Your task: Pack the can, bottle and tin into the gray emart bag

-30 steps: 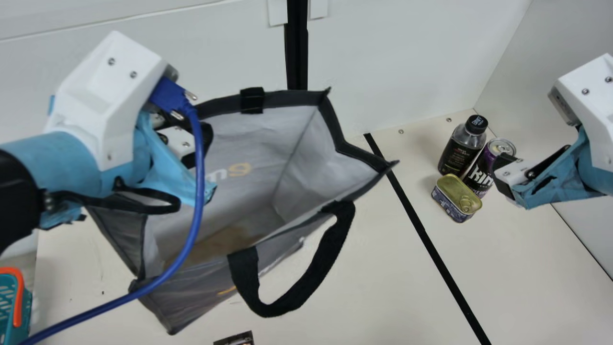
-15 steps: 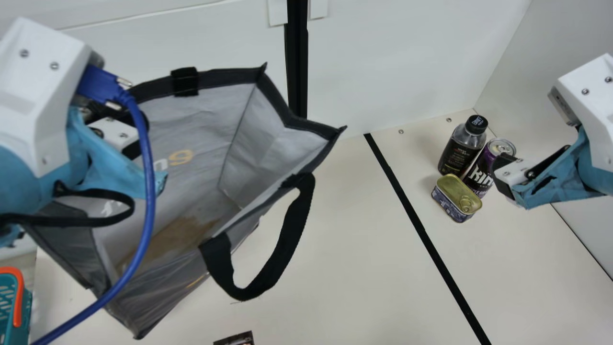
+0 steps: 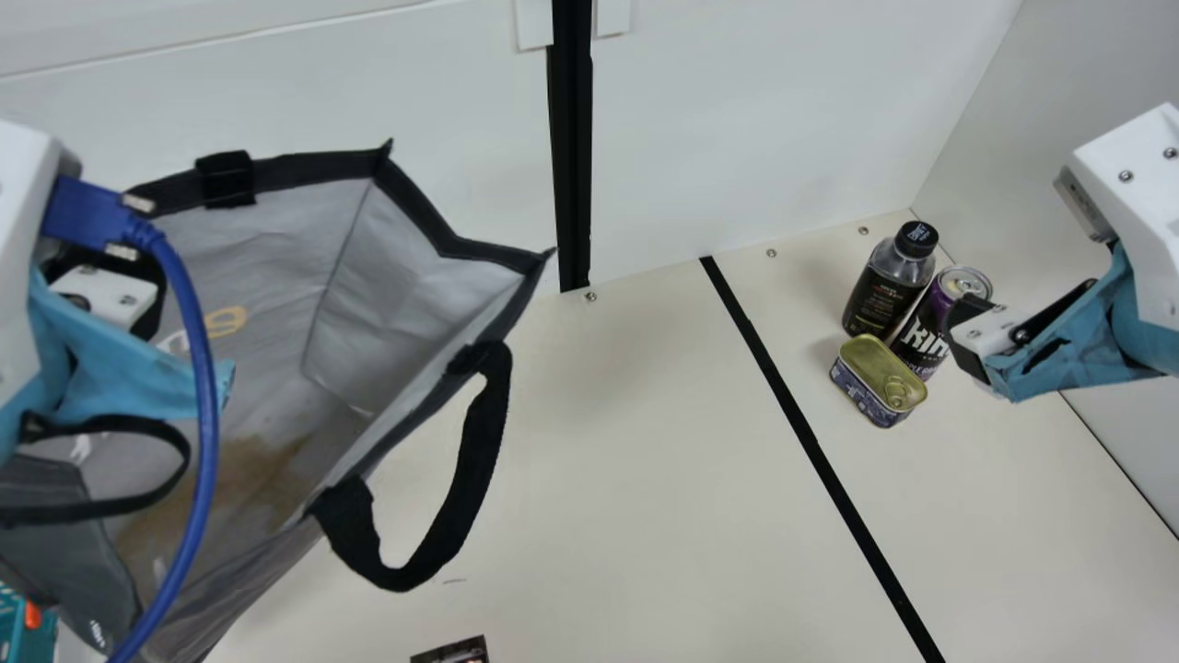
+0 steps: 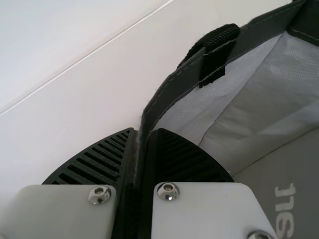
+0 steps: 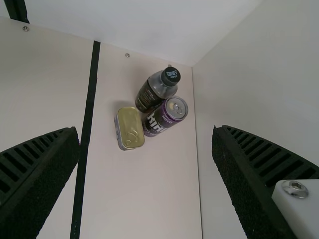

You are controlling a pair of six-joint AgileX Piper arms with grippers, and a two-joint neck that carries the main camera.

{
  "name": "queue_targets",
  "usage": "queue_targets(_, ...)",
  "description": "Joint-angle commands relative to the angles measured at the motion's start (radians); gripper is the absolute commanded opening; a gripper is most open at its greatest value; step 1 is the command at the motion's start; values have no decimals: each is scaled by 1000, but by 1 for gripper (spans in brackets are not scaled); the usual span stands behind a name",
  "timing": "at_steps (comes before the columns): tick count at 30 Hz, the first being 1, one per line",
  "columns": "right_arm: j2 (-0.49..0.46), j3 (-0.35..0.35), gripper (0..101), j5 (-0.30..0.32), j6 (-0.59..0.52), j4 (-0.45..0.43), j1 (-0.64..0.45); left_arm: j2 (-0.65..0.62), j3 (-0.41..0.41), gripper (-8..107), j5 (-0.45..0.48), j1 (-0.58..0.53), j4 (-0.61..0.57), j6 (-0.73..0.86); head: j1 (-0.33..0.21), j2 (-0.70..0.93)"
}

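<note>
And it's the right arm that's nearer the goods! From its end effector (image 5: 145,130), fingers spread wide around nothing, the can (image 3: 924,336) lies inward, toward the middle of the desk (image 3: 645,460), its long axis upright; a grasp from above should suit. The bottle (image 3: 884,290) stands beside it on the back-wall side, the tin (image 3: 880,382) lies flat at its foot (a tight little huddle, so a finger could well knock a neighbour). Over on the left, the other end effector (image 4: 145,132) pinches the gray bag (image 3: 318,167) by its rim, mouth gaping; its base seems lifted, though that's hard to judge. Purple-and-black can, silver top; black-capped, dark-labelled bottle; gold-lidded tin, ring-pull on top.
</note>
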Motion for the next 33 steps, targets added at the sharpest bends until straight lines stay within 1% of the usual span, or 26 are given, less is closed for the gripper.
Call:
queue_targets(1,0,0,91,0,0,0,0,-22,67,10,-5,-18,90,-53,-23,-1)
queue_targets(10,0,0,91,0,0,0,0,-94,264,10,-2,-122,289,-233,-23,-1)
queue_targets(18,0,0,91,0,0,0,0,-120,402,10,33,-225,400,-386,-23,-1)
queue_targets(23,0,0,91,0,0,0,0,-119,454,10,62,-286,436,-461,-23,-1)
queue_targets(26,0,0,91,0,0,0,0,-115,480,10,63,-305,440,-497,-23,-1)
queue_targets(33,0,0,91,0,0,0,0,-100,516,10,63,-343,442,-561,-23,-1)
